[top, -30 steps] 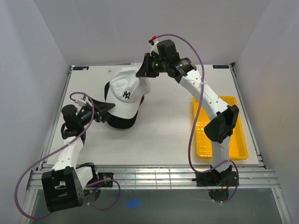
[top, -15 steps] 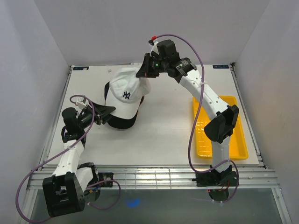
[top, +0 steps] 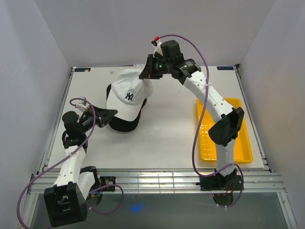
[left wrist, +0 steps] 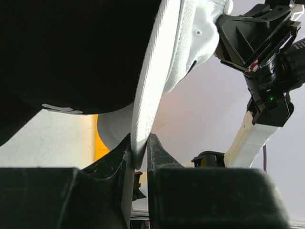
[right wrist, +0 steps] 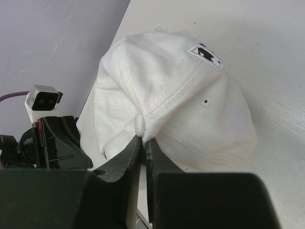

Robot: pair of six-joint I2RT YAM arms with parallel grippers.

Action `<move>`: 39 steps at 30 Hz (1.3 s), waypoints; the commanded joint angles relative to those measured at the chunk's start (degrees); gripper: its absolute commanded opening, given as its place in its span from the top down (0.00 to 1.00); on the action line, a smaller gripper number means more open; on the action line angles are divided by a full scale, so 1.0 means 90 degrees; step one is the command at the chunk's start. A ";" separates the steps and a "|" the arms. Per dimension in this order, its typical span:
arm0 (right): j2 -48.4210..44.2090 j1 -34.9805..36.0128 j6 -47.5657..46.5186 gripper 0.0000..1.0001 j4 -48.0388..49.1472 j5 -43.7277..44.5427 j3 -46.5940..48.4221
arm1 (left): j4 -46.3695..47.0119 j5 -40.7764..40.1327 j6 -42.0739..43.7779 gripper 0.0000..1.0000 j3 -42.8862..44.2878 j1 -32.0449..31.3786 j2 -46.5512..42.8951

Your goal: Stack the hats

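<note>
The white cap with the NY mark [top: 127, 93] hangs tilted above the black cap [top: 125, 125], which lies on the table under it. My right gripper [top: 144, 73] is shut on the fabric at the top of the white cap's crown, beside its button [right wrist: 138, 125]. My left gripper [top: 109, 114] is shut on the edge of the white cap's brim [left wrist: 147, 95]. The black cap [left wrist: 71, 52] fills the upper left of the left wrist view. The pink and tan caps are out of view.
A yellow mesh tray [top: 238, 143] lies at the right side of the table, under the right arm's elbow. The white enclosure walls stand close behind and to both sides. The left gripper also shows in the right wrist view [right wrist: 57, 143].
My left gripper has closed on the brim. The white cap has stayed where it was. The right gripper has hardly moved.
</note>
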 commanded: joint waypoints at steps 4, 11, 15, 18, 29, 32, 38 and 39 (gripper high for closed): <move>-0.0588 0.0133 -0.0376 0.90 0.0803 -0.0149 0.0117 | -0.0055 -0.0212 -0.0260 0.98 -0.0026 -0.0037 -0.0218; -0.0667 0.0396 -0.0816 0.88 0.1076 0.0037 0.0224 | -0.0065 -0.0456 -0.0622 1.00 -0.0289 -0.0037 -0.0618; -0.0559 0.0455 -0.0952 0.88 0.1096 0.0037 0.0283 | -0.0065 -0.0651 -0.0827 1.00 -0.0533 -0.0027 -0.0862; -0.0462 0.0504 -0.1001 0.87 0.1144 -0.0002 0.0263 | -0.0026 -0.0729 -0.0944 1.00 -0.0748 -0.0037 -0.0921; -0.0051 0.0650 -0.1187 0.81 0.1125 -0.0031 0.0449 | 0.0560 -0.0807 -0.1355 1.00 -0.1569 -0.0027 -0.1214; 0.0017 0.0660 -0.1216 0.80 0.1135 -0.0090 0.0361 | 0.0599 -0.0885 -0.1423 1.00 -0.1744 -0.0037 -0.1331; 0.0007 0.0680 -0.1314 0.73 0.1184 -0.0149 0.0185 | 0.0726 -0.1003 -0.1627 1.00 -0.2115 -0.0027 -0.1468; -0.0002 0.0680 -0.1333 0.71 0.1184 -0.0149 0.0175 | 0.0775 -0.1041 -0.1667 1.00 -0.2174 -0.0037 -0.1497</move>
